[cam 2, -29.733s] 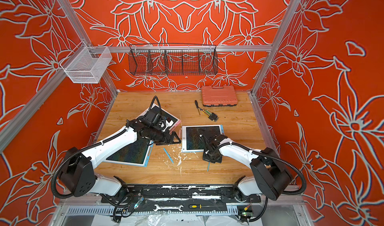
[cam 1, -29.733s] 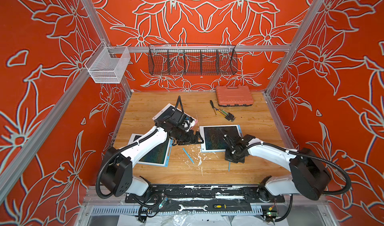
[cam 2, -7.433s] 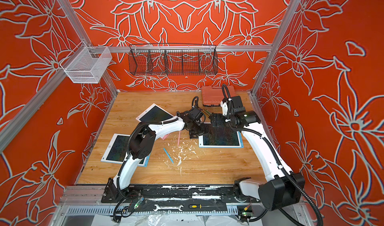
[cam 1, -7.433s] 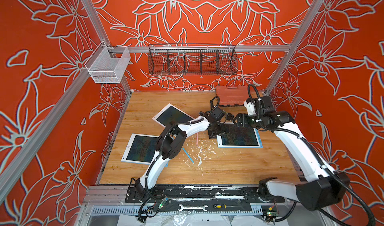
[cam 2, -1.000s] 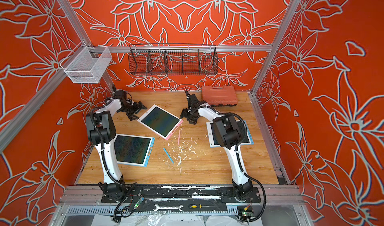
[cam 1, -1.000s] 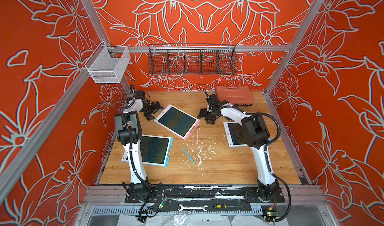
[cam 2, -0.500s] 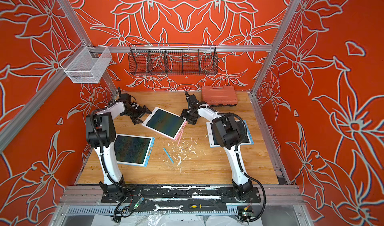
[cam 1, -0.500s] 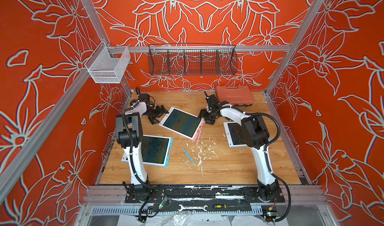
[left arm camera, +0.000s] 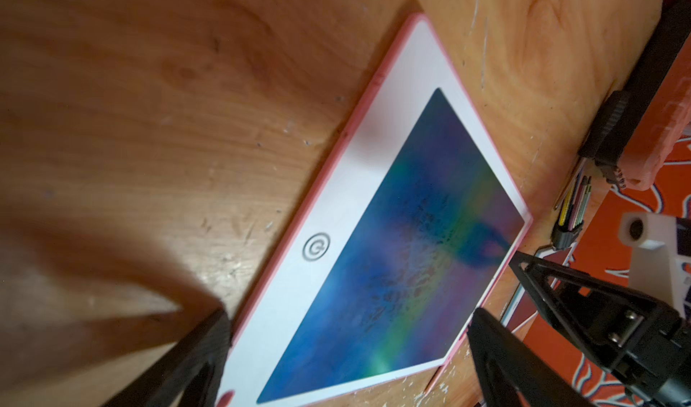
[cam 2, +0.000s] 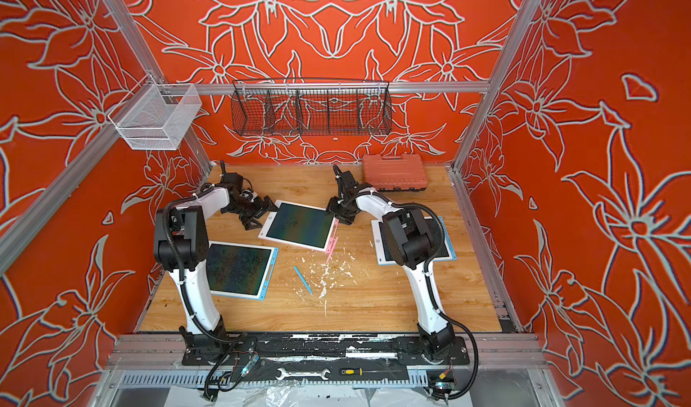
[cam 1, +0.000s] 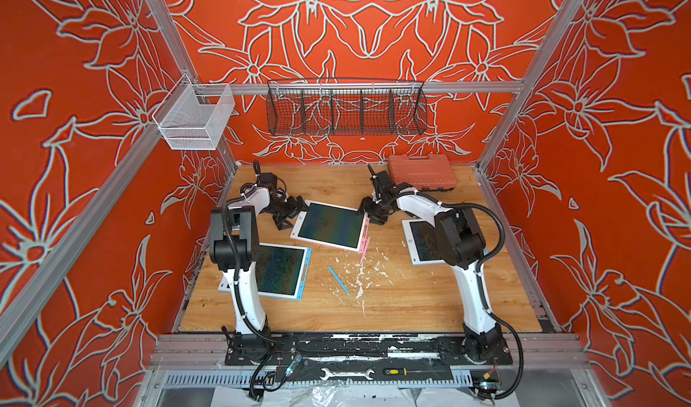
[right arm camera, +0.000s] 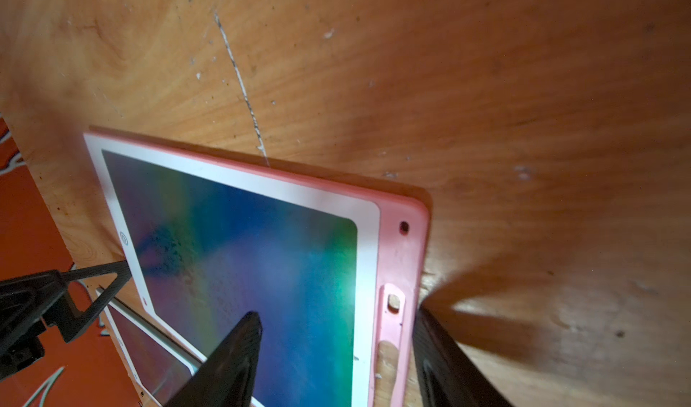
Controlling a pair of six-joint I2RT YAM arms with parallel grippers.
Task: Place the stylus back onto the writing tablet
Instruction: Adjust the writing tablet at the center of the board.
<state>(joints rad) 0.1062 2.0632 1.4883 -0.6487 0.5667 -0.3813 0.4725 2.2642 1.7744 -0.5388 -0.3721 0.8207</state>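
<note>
In both top views you had the pink-edged writing tablet point(cam 1: 331, 226) point(cam 2: 301, 225) lying flat mid-desk, with the left gripper point(cam 1: 291, 214) point(cam 2: 260, 212) at its left edge and the right gripper point(cam 1: 374, 214) point(cam 2: 342, 214) at its right edge. The pink stylus point(cam 1: 364, 245) point(cam 2: 332, 246) lay on the desk point(cam 1: 392, 304) just beside the tablet's right edge, partly sticking out past the near corner. A blue stylus point(cam 1: 338, 280) point(cam 2: 303, 280) lay apart, nearer you, among white scraps. Two blue-edged tablets point(cam 1: 282, 270) point(cam 2: 239, 268) sat to either side, and an orange case point(cam 1: 420, 171) at the back.

In the left wrist view, your left jaws stood spread wide, straddling the tablet's point(left arm camera: 377, 237) button end and holding nothing; the right gripper's fingers point(left arm camera: 534, 274) showed at the far edge.

In the right wrist view, your right jaws stood partly apart across the tablet's point(right arm camera: 261, 266) pink side rail with its stylus slot point(right arm camera: 390, 319); whether they touched it, you could not tell.
</note>
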